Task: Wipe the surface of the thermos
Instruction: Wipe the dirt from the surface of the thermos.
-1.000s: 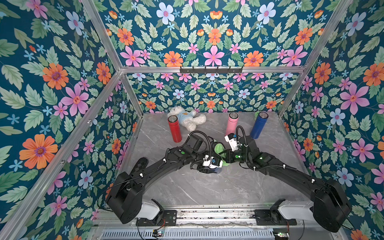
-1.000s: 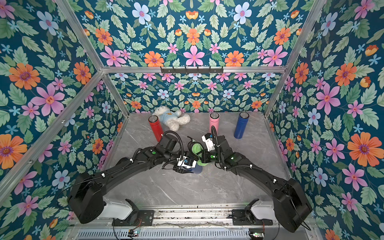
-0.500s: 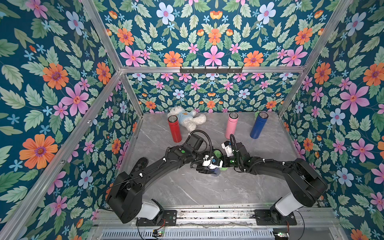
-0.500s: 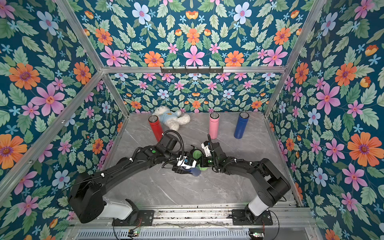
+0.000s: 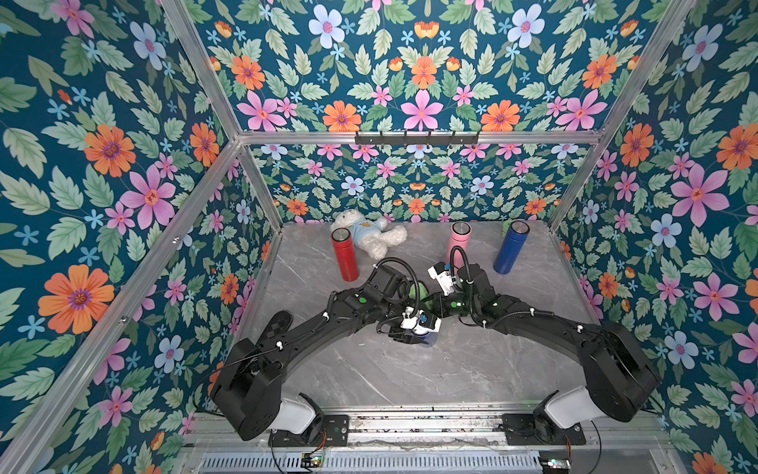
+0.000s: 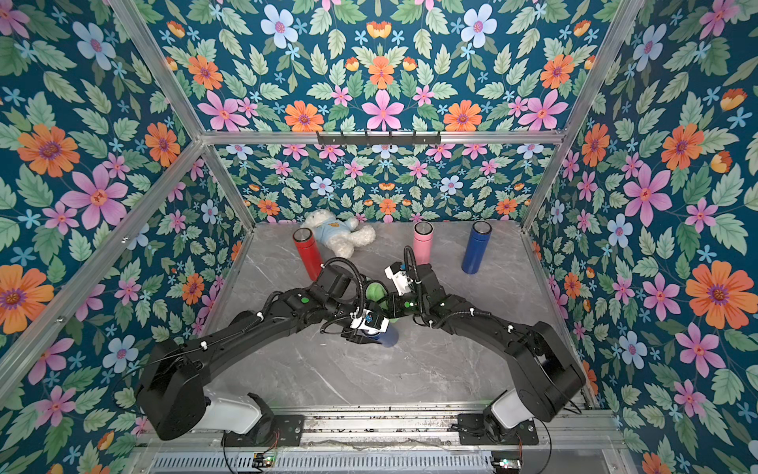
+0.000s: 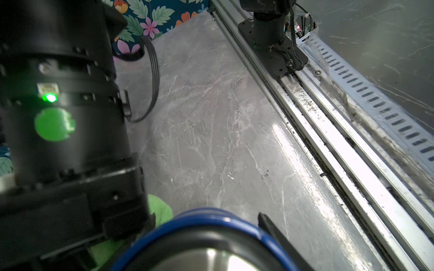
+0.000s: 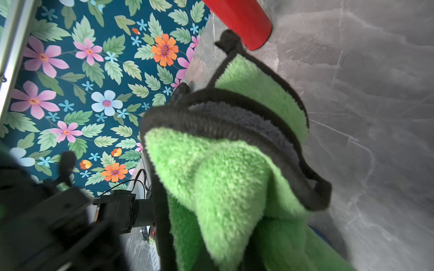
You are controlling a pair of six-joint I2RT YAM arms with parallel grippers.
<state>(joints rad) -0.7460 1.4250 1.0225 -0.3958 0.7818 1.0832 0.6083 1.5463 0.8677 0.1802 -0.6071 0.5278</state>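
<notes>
Left claw (image 6: pixel 369 333) spread partway, jaws clamped on either side of the dark blue thermos (image 6: pixel 389 334), one black finger (image 7: pixel 272 230) lying along its wall in the left wrist view. Holds it low over the middle of the tabletop (image 5: pixel 430 377), towards the front. Base resting on the marble or hanging just clear: cannot tell.

Right claw (image 6: pixel 385 304) closed tight on a bunched green cloth (image 8: pixel 223 176), fingers mostly buried in the pile in the right wrist view. Cloth pushed up against the thermos near its steel-capped top, touching the blue rim in the left wrist view.

Judged as mid-wipe. Done: thermos picked up, cloth picked up, the two brought into contact at the upper end. Extent of wall covered so far: impossible to say, with no mark, smear or wet patch showing on the blue.

Probably left to do: working down the body and round to the hidden side, most likely with a turn of the thermos, then setting it down upright and letting go of the cloth.

Well apart at the back, upright and untouched: a red thermos (image 5: pixel 344 258), a pink thermos (image 5: pixel 458 246) and a second blue thermos (image 5: pixel 508 248), with a plush bear (image 5: pixel 369 238) lying just beside the red one.
</notes>
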